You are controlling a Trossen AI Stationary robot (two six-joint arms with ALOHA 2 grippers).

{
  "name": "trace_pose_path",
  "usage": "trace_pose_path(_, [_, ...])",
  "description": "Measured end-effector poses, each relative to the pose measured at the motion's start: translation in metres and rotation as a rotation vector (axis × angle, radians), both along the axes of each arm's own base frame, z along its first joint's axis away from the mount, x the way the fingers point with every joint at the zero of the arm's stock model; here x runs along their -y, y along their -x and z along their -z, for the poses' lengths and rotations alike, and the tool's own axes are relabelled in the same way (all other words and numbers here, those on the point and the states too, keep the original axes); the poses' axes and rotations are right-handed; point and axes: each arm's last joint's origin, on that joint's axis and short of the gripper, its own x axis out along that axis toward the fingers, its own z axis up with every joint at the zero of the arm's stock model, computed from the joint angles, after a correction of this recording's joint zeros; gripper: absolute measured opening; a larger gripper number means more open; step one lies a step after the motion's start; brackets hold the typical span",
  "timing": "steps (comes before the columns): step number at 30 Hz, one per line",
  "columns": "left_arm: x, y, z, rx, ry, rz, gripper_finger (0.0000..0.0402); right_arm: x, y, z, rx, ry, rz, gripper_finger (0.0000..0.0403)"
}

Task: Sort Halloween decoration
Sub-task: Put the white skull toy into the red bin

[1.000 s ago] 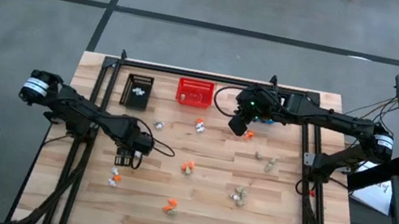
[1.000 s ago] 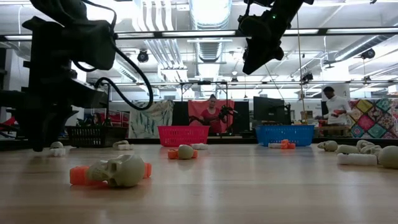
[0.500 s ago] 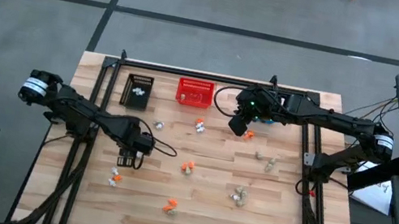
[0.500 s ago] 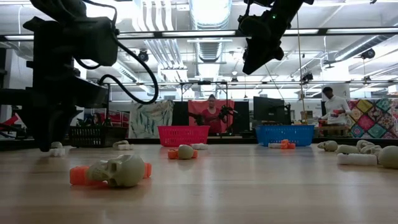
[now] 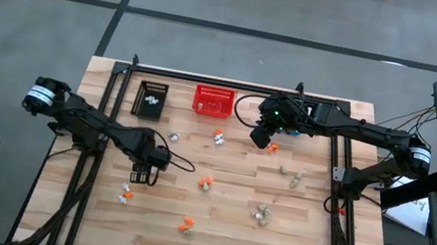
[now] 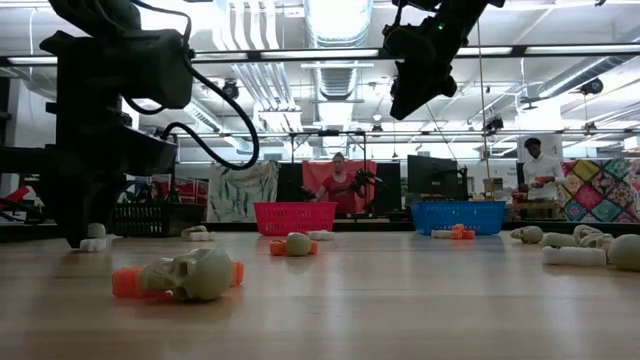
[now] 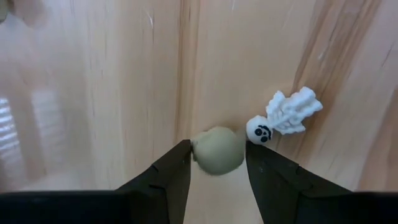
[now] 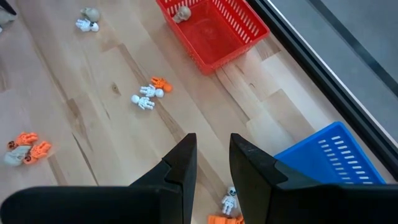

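Beige skull (image 7: 217, 150) half-hidden between jaws

Black mesh basket (image 5: 150, 99), red basket (image 5: 213, 101), blue basket (image 8: 339, 157) along wood table (image 5: 306, 237) far edge, 2 ppl (image 6: 541, 170) in bkgd

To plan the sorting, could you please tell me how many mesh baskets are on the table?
3, along the table's far edge: a black basket on the left, a red basket beside it, and a blue basket farther right.
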Motion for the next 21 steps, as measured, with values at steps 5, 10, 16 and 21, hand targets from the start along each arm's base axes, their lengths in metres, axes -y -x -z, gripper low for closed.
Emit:
trace_pose_path(5, [0.0001,-0.0006,0.0013,-0.006,0.000,0.000,0.0136,-0.0028,-0.0008,0.0000,0.001,-0.002,-0.008,0.0084])
trace_pose_path(10, [0.0001,-0.0007,0.0013,-0.006,0.000,0.000,0.0132,-0.0045,-0.0013,0.0001,0.001,-0.003,-0.011,0.0084])
trace_pose_path(16, [0.0003,-0.0008,0.0013,-0.005,0.005,0.000,0.0095,-0.0048,-0.0013,0.0002,0.001,-0.004,-0.011,0.0084])
trace_pose_path(21, [0.0001,-0.0007,0.0012,-0.006,-0.002,0.000,0.0064,-0.0048,-0.0013,0.0002,0.004,-0.009,-0.004,0.0084])
